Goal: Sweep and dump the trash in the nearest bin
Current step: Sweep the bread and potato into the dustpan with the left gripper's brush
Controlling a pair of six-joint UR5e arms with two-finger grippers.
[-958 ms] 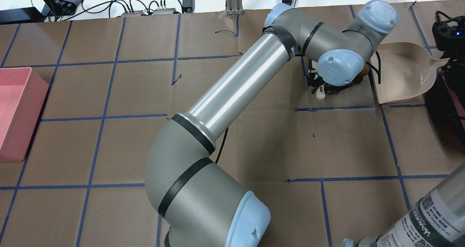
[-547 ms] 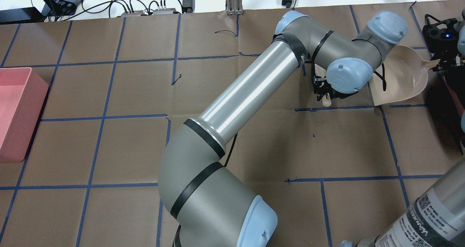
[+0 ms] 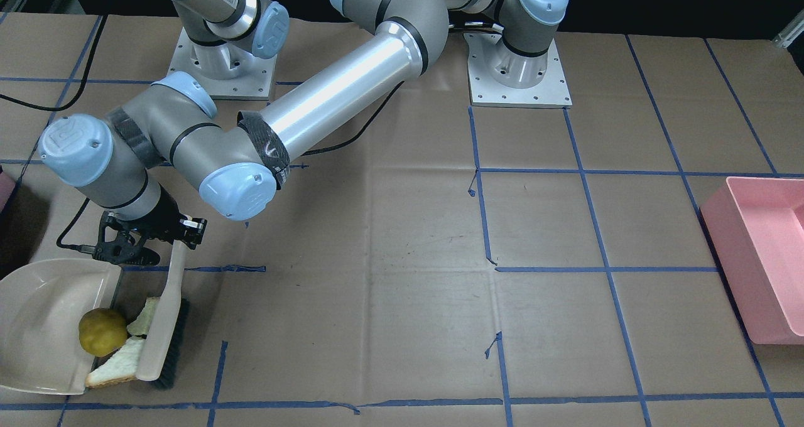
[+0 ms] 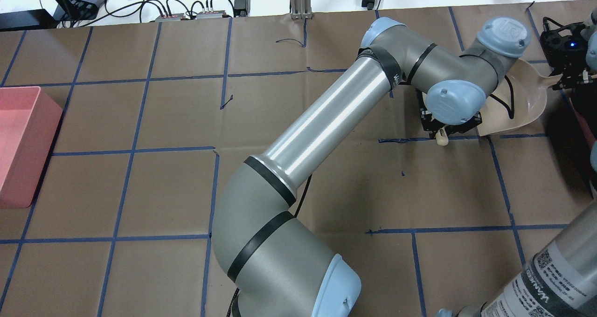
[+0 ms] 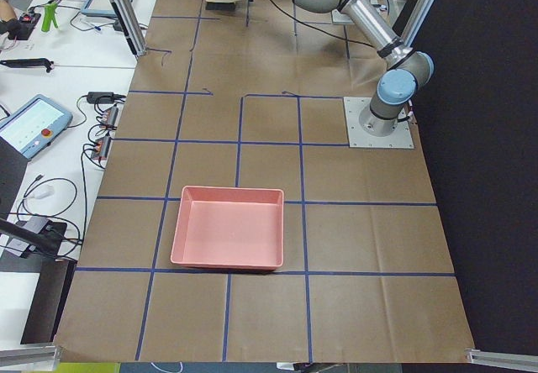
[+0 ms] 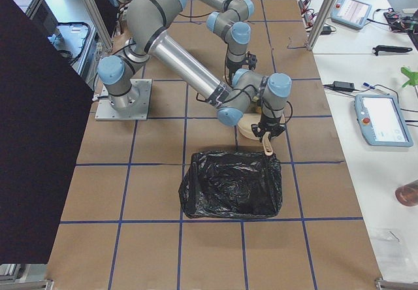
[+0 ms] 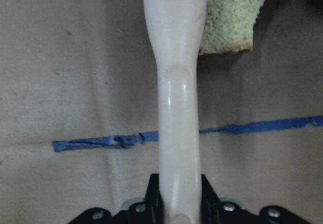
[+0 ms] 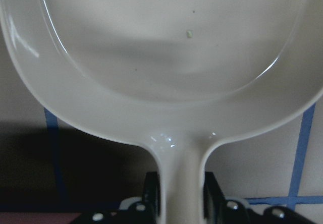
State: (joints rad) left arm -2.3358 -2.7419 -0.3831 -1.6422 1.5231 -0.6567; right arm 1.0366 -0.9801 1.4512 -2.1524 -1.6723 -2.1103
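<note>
Left gripper (image 7: 180,206), clamped on brush (image 3: 160,333), had advanced since a second earlier; potato (image 3: 102,331) sat on dustpan (image 3: 38,314) lip, bread slices (image 3: 119,365) abutting it; right gripper (image 8: 179,199) clasped the dustpan's handle.

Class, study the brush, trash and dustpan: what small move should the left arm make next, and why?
Probably push the brush a short way toward the dustpan. The left gripper is shut on its handle, the yellow lump sits at the pan's lip, and both bread slices lie between bristles and lip, not yet inside.
</note>
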